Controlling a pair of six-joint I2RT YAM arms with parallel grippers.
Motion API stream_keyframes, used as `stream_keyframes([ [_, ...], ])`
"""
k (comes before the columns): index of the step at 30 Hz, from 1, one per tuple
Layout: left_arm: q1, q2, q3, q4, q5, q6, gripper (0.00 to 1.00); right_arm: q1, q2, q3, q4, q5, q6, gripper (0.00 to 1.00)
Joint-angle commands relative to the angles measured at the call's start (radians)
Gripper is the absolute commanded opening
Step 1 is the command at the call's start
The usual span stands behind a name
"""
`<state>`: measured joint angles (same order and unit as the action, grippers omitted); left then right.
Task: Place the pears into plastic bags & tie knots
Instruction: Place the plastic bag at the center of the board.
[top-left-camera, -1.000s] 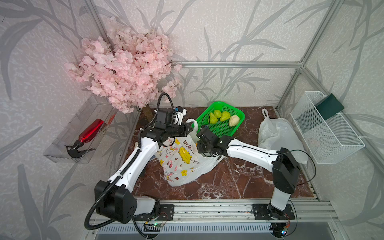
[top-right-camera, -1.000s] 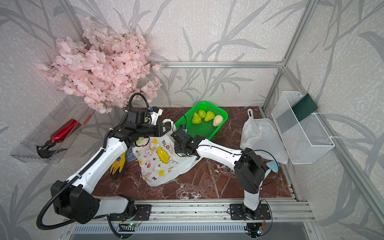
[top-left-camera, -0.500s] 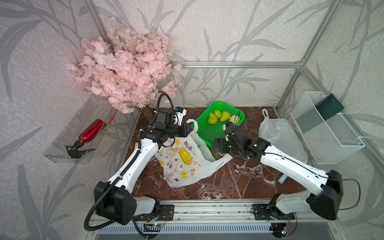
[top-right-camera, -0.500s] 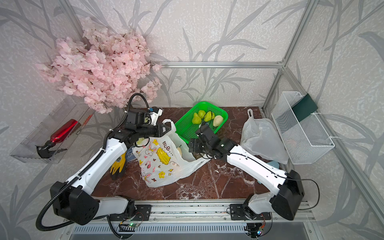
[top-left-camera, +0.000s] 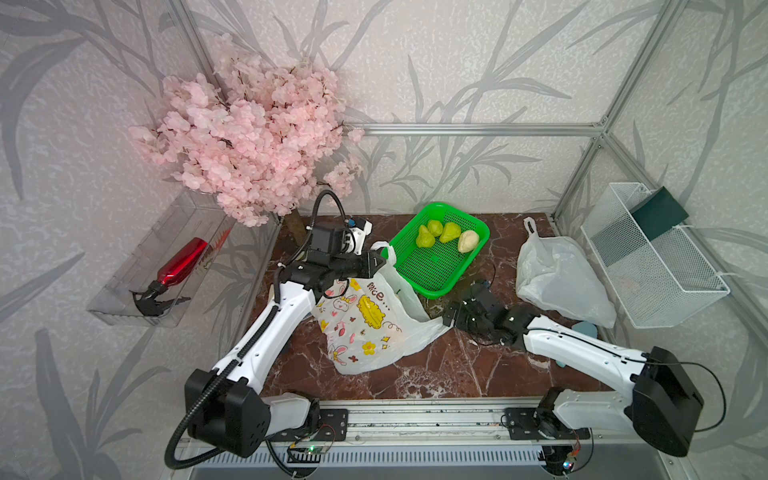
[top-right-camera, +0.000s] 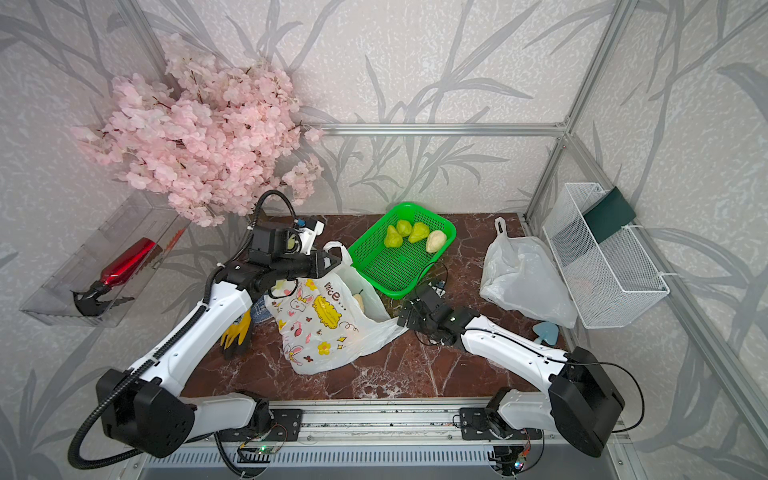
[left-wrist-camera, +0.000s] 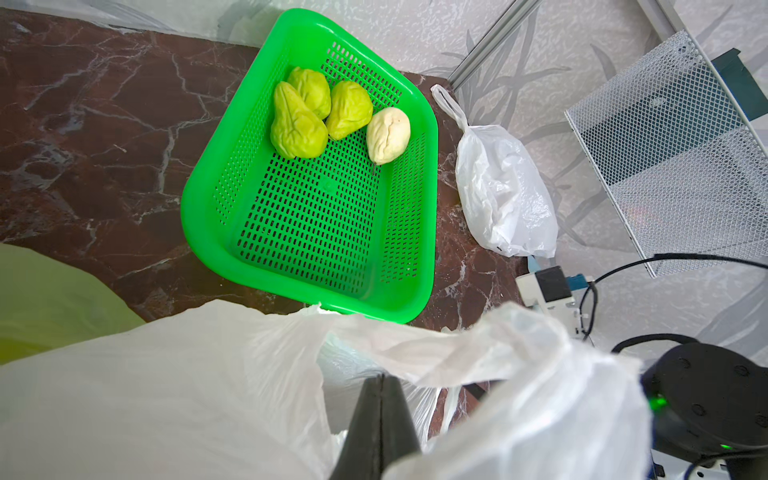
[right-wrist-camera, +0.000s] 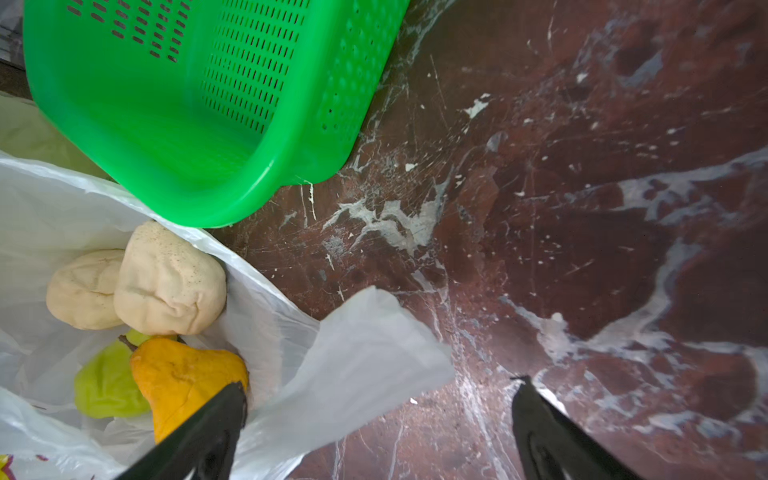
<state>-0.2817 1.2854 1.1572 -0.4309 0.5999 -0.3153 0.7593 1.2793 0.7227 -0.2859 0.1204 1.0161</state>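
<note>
- The brown table (top-left-camera: 457, 374) is holding everything.
- The bunny bag (top-left-camera: 365, 324) is sitting open in the middle, just beside the green basket (top-left-camera: 436, 270).
- The left gripper (top-left-camera: 376, 264) is pinching the bag's top, fingers together.
- The right gripper (right-wrist-camera: 380, 384) is hanging by the bag's mouth, fingers apart.
- Some pears (right-wrist-camera: 166, 282) are lying in the bag, and more pears (left-wrist-camera: 299, 124) in the basket.

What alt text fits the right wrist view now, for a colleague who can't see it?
The right end effector hangs open and empty over the marble table, at the edge of the white bag's open mouth. Inside the bag lie two cream pears, an orange pear and a green pear; the green basket stands just beyond.
</note>
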Motion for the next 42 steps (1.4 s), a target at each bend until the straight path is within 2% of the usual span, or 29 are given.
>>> stream_keyframes([
  [1,-0.007,-0.029,-0.025,0.032,0.002,-0.013,0.0,-0.007,0.037,-0.063,0.312,-0.038,0.05,0.98],
  [4,-0.006,-0.035,-0.026,0.023,-0.003,-0.014,0.0,-0.008,0.075,-0.121,0.504,-0.053,0.075,0.9],
  [6,-0.006,-0.046,-0.027,0.02,-0.012,-0.013,0.0,-0.008,0.098,-0.152,0.633,-0.074,0.079,0.77],
  [7,-0.006,-0.05,-0.027,0.017,-0.016,-0.011,0.0,-0.008,0.104,-0.159,0.684,-0.085,0.07,0.68],
  [10,-0.006,-0.065,-0.023,0.013,-0.028,-0.014,0.0,-0.008,0.094,-0.162,0.737,-0.095,0.041,0.31],
  [11,-0.005,-0.07,-0.021,0.007,-0.034,-0.015,0.0,-0.007,0.076,-0.153,0.72,-0.097,0.029,0.22],
  [13,-0.005,-0.083,-0.012,-0.015,-0.057,-0.016,0.0,0.003,0.023,-0.106,0.613,-0.096,-0.025,0.11],
  [16,-0.006,-0.116,0.015,-0.07,-0.147,-0.015,0.0,0.047,-0.055,0.066,0.328,-0.055,-0.215,0.0],
  [19,-0.008,-0.161,0.04,-0.123,-0.235,-0.011,0.0,0.052,-0.055,0.294,0.079,-0.105,-0.412,0.0],
  [23,-0.018,-0.244,0.04,-0.137,-0.307,-0.019,0.0,0.045,0.044,0.654,-0.211,-0.207,-0.645,0.0],
  [26,-0.036,-0.301,0.015,-0.104,-0.323,-0.081,0.0,0.011,0.13,0.875,-0.357,-0.276,-0.746,0.0],
  [28,-0.071,-0.334,-0.018,-0.061,-0.334,-0.141,0.0,-0.033,0.164,0.967,-0.398,-0.323,-0.766,0.0],
  [31,-0.175,-0.375,-0.1,0.043,-0.384,-0.225,0.0,-0.104,0.186,1.026,-0.414,-0.382,-0.763,0.0],
  [33,-0.228,-0.368,-0.178,0.164,-0.397,-0.275,0.0,-0.144,0.2,1.014,-0.425,-0.4,-0.759,0.0],
  [35,-0.259,-0.315,-0.229,0.267,-0.371,-0.309,0.0,-0.178,0.206,0.963,-0.427,-0.35,-0.754,0.0],
  [36,-0.263,-0.286,-0.229,0.285,-0.361,-0.311,0.0,-0.188,0.206,0.952,-0.438,-0.321,-0.759,0.03],
  [38,-0.265,-0.238,-0.205,0.285,-0.345,-0.275,0.0,-0.195,0.193,0.958,-0.472,-0.251,-0.786,0.14],
  [42,-0.265,-0.219,-0.17,0.266,-0.332,-0.181,0.0,-0.181,0.173,1.044,-0.587,-0.124,-0.87,0.45],
])
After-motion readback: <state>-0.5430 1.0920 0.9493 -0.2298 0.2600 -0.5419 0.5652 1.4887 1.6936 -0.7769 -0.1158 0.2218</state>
